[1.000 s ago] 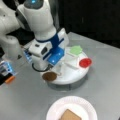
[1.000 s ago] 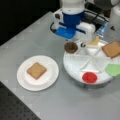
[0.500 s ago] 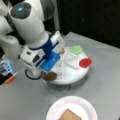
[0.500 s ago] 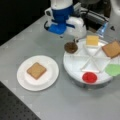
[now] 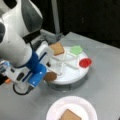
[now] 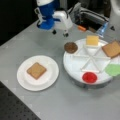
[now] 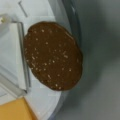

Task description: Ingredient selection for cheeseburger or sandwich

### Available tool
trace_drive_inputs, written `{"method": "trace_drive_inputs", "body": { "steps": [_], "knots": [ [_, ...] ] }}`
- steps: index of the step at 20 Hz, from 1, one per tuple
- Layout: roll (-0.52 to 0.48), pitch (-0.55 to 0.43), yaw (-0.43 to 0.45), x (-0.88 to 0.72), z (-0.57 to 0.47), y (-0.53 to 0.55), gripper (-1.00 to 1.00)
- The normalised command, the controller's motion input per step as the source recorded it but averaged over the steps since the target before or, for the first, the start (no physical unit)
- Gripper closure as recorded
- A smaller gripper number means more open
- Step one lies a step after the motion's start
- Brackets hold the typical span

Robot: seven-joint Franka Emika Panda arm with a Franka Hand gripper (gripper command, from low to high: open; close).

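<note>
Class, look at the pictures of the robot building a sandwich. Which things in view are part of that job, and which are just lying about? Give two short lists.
Part of the job:
- bread slice on the plate
- second bread slice
- cheese square
- round patty, nearest the gripper

- white plate
- divided tray
- red piece
- green piece

Just lying about:
- orange item behind the tray
</note>
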Motion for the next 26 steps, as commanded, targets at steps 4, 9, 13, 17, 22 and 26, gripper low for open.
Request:
{"method": "trace_drive_inputs", "body": {
  "steps": [4, 9, 13, 17, 22, 26],
  "knots": [
    [0.614, 0.153, 0.03, 0.24, 0.04, -0.21, -1.0],
    [0.58, 0.085, 0.075, 0.2, -0.08, -0.26, -1.0],
    [0.574, 0.041, 0.105, 0.16, -0.18, -0.34, -1.0],
    [0.569, 0.027, 0.12, 0.15, -0.21, -0.34, -1.0],
    [0.632, 0.0, 0.162, 0.19, -0.15, -0.33, -1.0],
    [0.487, -0.033, 0.181, 0.26, -0.12, -0.32, -1.0]
  ]
}}
